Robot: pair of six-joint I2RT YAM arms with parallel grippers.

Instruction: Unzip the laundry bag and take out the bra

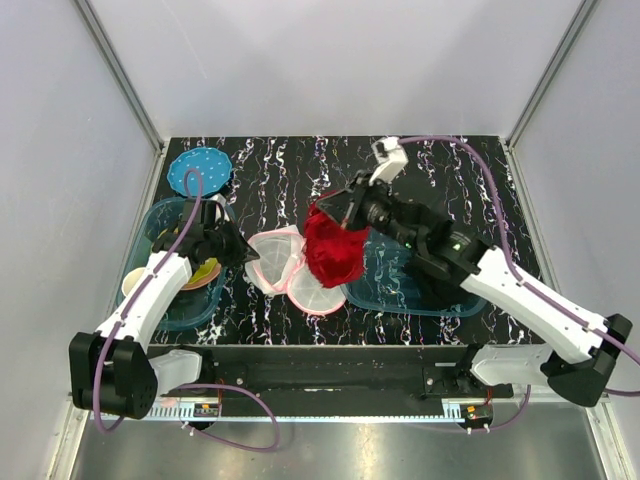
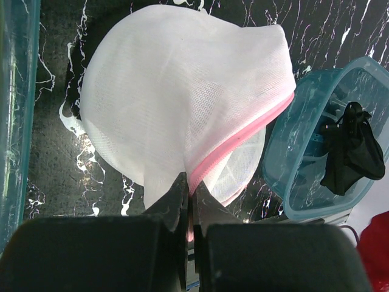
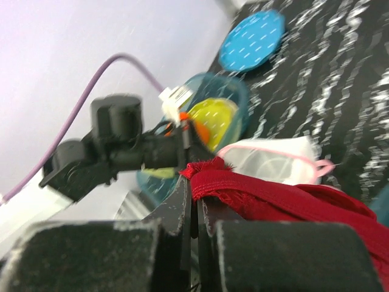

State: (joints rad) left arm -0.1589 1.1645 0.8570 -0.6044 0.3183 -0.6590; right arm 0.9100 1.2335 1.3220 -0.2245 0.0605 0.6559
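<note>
The laundry bag [image 1: 285,268] lies unzipped on the black marbled table, its two white mesh halves [image 2: 182,91] spread apart and edged in pink zipper trim [image 2: 243,137]. My left gripper [image 1: 248,256] [image 2: 189,185] is shut on that pink trim at the bag's left edge. The red bra [image 1: 333,252] hangs outside the bag, just to its right. My right gripper [image 1: 320,213] [image 3: 196,182] is shut on the bra's red strap [image 3: 273,194] and holds it above the table. The bag [image 3: 273,161] shows behind the strap.
A blue dotted disc [image 1: 200,170] lies at the back left. A teal bin [image 1: 150,225] on the left holds yellow and orange items [image 1: 205,270]. A shallow teal tray [image 1: 420,295] sits right of the bag, with a black item [image 2: 352,149] in it.
</note>
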